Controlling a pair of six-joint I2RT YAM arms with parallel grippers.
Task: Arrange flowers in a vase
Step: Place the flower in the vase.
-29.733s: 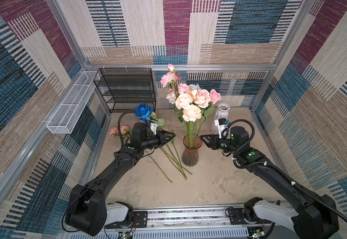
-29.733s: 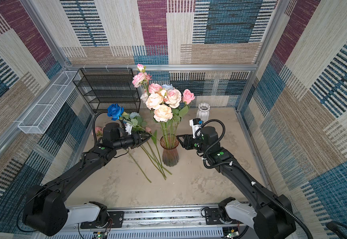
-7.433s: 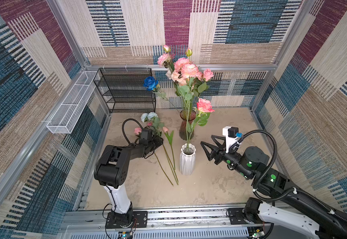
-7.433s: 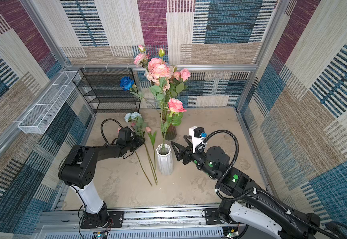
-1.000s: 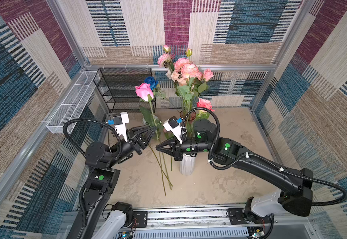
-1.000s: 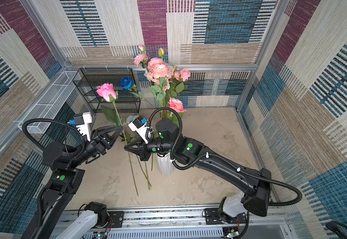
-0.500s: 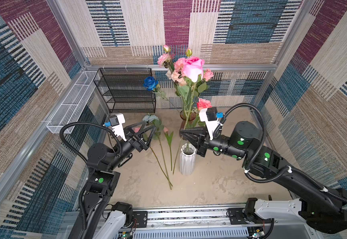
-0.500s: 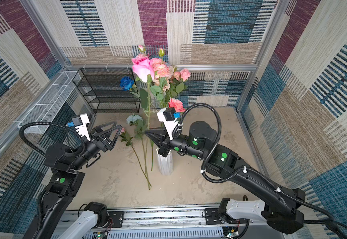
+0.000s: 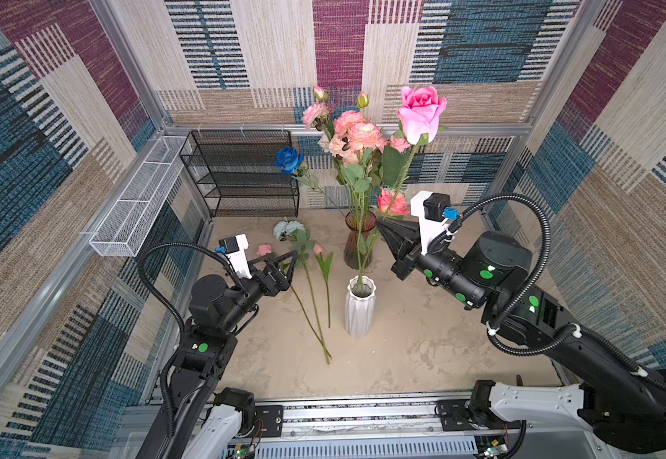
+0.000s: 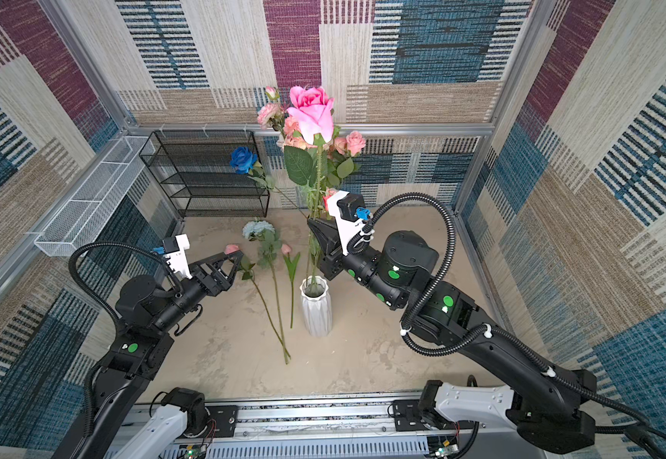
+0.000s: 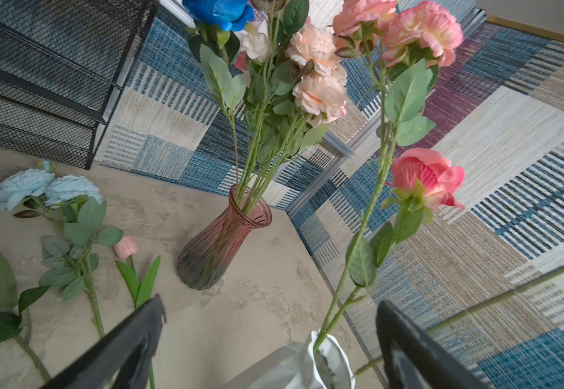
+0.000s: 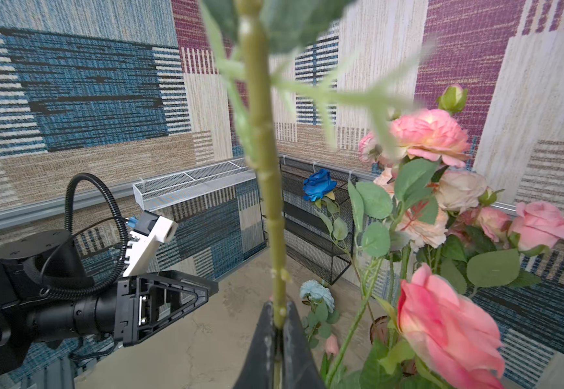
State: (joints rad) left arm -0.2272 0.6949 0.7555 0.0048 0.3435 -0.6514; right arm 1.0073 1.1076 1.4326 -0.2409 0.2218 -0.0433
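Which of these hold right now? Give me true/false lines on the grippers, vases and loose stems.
1. The right gripper is shut on the pink rose's stem. True.
2. The left gripper holds a flower. False: it is open and empty.
3. The pale blue flower lies on the table. True.
4. The deep blue rose lies flat too. False: it stands in the pink glass vase.
5. The white vase stands upright. True.

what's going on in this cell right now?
Right claw grips the pink rose by its stem, upright over the white vase, which has a coral rose and a stem of pink blooms in it. Whether the stem end is inside is unclear. Left claw is open and empty. Three flowers lie on the table; the pink vase holds a bouquet.
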